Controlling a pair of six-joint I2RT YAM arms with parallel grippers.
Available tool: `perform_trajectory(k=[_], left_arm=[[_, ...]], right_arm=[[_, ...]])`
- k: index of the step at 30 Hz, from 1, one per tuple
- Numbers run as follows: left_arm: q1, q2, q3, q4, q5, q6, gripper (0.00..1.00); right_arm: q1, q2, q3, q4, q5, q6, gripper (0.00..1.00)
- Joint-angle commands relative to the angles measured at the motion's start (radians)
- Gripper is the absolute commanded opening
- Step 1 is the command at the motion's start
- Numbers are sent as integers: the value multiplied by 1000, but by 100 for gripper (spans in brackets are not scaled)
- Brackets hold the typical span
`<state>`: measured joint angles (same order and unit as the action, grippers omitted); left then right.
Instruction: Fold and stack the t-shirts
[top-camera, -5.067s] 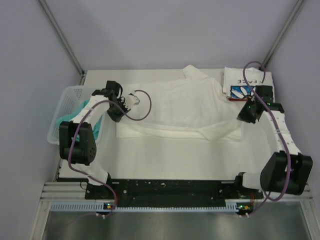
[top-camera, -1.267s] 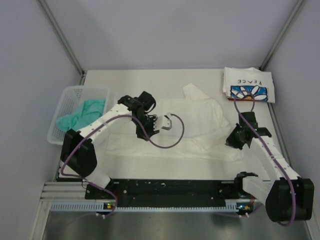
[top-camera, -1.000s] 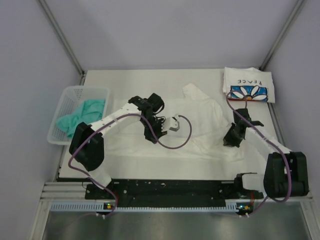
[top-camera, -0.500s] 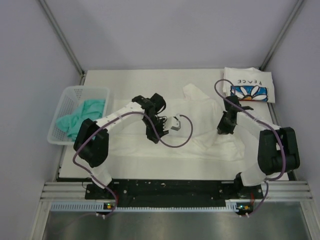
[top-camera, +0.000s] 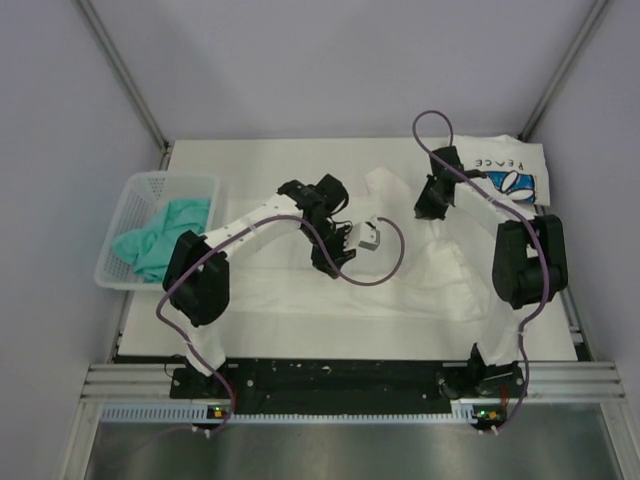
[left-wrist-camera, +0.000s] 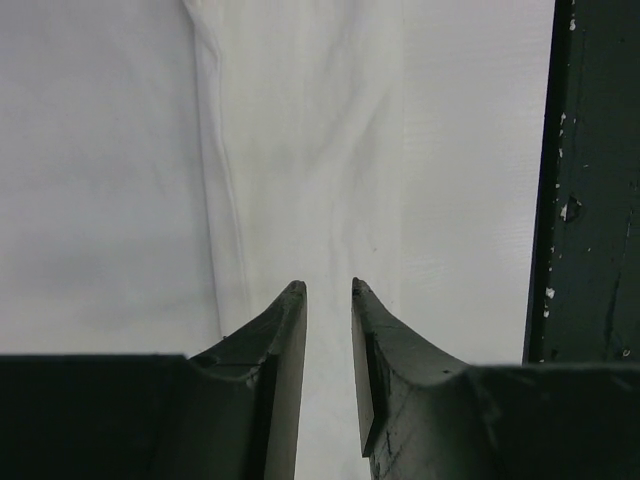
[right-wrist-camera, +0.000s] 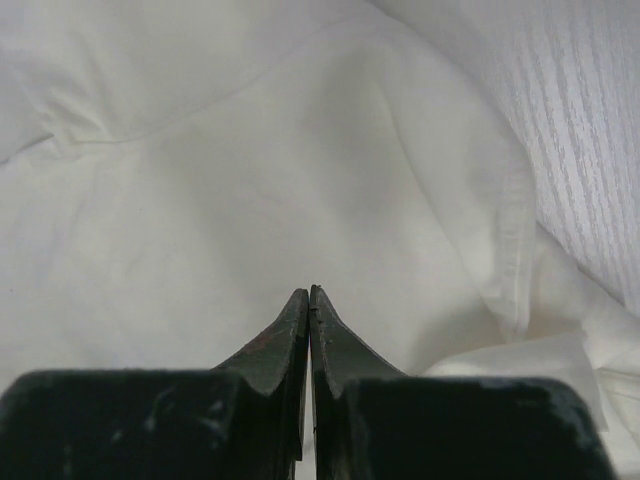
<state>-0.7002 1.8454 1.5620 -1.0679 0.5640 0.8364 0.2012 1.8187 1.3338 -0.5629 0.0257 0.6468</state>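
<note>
Teal t-shirt (top-camera: 160, 238), bunched inside white basket (top-camera: 133, 196)

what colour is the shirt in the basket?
Teal-green shirt, no print visible, in the white basket. Best in top external view.

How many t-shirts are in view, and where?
3: a large white t-shirt spread centrally, a daisy-print t-shirt far right, a teal t-shirt inside the basket at left. Others may be hidden.
</note>
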Motion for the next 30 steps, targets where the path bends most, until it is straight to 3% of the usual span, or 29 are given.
perform_trajectory(k=[1, 7, 10, 14, 18, 24, 30], left_arm=[[-1, 25, 26, 5, 69, 4, 30], [-38, 28, 36, -15, 128, 18, 30], [-45, 15, 29, -7, 145, 17, 30], [-44, -27, -17, 19, 85, 9, 30], [-15, -84, -100, 65, -19, -20, 30], [117, -156, -190, 72, -76, -22, 31], [300, -213, -230, 52, -76, 4, 31]], right_arm=[[7, 10, 90, -58, 55, -42, 0], [-12, -241, -62, -175, 220, -130, 0], [-61, -354, -235, -167, 139, -125, 0], [-59, -316, -308, -140, 27, -136, 0], [4, -240, -283, -120, 11, -107, 0], [76, -92, -191, -121, -21, -88, 0], [125, 23, 74, -120, -61, -64, 0]])
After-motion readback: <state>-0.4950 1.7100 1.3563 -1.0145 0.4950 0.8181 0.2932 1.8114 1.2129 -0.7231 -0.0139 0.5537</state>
